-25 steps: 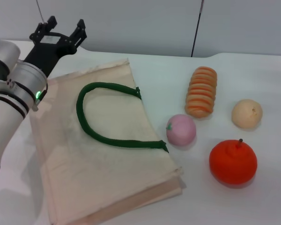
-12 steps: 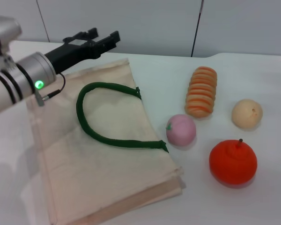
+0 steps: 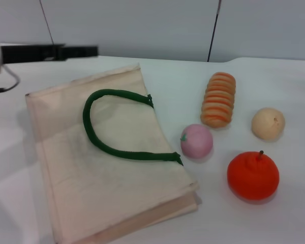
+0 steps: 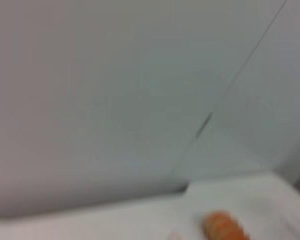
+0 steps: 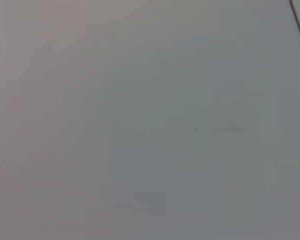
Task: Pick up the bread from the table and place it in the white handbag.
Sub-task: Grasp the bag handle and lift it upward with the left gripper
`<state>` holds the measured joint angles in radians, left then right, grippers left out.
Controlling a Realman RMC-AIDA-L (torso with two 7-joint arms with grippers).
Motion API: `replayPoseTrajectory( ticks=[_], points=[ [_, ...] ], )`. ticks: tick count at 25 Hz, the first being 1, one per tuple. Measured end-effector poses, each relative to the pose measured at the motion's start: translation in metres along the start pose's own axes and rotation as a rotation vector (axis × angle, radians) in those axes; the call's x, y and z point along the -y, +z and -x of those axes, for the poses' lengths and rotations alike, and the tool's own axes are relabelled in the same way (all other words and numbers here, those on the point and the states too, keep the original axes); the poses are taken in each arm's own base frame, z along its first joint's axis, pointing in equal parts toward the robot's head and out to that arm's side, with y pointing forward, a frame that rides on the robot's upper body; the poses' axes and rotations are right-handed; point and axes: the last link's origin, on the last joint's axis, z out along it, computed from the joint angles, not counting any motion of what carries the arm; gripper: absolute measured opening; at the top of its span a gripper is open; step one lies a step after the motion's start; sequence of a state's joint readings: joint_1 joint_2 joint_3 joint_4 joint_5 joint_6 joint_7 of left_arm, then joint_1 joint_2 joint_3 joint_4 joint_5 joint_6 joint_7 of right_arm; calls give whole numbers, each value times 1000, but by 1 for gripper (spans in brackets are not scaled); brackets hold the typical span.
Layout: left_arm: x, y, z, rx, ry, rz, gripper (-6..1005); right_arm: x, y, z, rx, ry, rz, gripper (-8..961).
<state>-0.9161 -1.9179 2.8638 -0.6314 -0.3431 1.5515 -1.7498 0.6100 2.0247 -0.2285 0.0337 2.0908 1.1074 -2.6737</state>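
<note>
While unlabelled, the bread [image 3: 218,99] lies beside the white handbag [image 3: 112,193].

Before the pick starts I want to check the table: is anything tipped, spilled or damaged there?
Nothing stands out. The bread lies whole beside the flat white handbag, apart from it. The pink ball, beige ball and orange fruit sit separately, intact. The left gripper is above the bag's far corner.

White table [image 3: 274,76], pale panelled wall [image 3: 142,25]
</note>
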Motion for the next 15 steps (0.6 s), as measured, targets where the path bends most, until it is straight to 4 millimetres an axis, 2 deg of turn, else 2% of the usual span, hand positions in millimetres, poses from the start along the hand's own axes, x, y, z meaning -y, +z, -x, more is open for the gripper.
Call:
replayPoseTrajectory(
  ticks=[2, 6, 11, 15],
  points=[
    [1, -14, -1, 91, -25, -21, 820, 1, 0, 0, 0, -1, -1, 892],
    [1, -24, 5, 245, -54, -58, 820, 1, -1, 0, -1, -1, -2, 892],
    [3, -25, 18, 328, -88, -84, 818, 1, 0, 0, 0, -1, -1, 892],
    [4, -18, 25, 341, -98, -87, 817, 1, 0, 0, 0, -1, -1, 892]
  ],
)
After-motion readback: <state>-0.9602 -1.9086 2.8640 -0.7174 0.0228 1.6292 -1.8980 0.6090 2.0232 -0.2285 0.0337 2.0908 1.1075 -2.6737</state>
